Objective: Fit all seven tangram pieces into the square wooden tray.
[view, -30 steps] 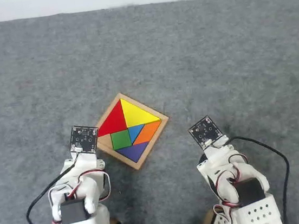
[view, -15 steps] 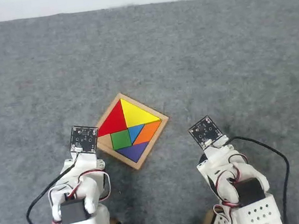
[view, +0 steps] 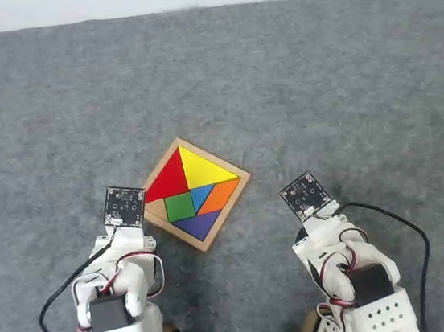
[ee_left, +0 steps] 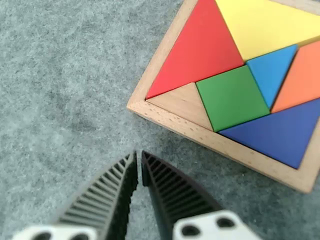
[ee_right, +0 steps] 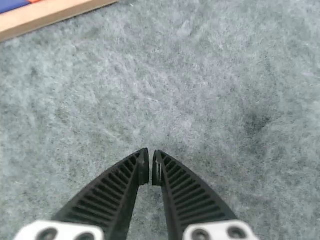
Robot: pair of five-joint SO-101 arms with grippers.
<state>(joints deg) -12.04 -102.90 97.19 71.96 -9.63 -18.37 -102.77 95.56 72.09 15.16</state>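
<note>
The tray (ee_left: 175, 122) lies on the mat (ee_left: 60, 75) just ahead of the left claw (ee_left: 139, 156), one corner toward it. The right claw (ee_right: 150, 152) is farther off; both claws are pressed together, empty.

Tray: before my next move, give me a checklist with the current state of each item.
1. Six coloured pieces seated inside the tray: ok.
2. Wood-coloured triangle beside the green square, seventh piece or bare tray floor: cannot tell.
3. Left pincer shut, empty, over the mat just off the tray corner: ok.
4. Right pincer shut, empty, over the mat: ok.
5. Tray lying flat on the mat: ok.
</note>
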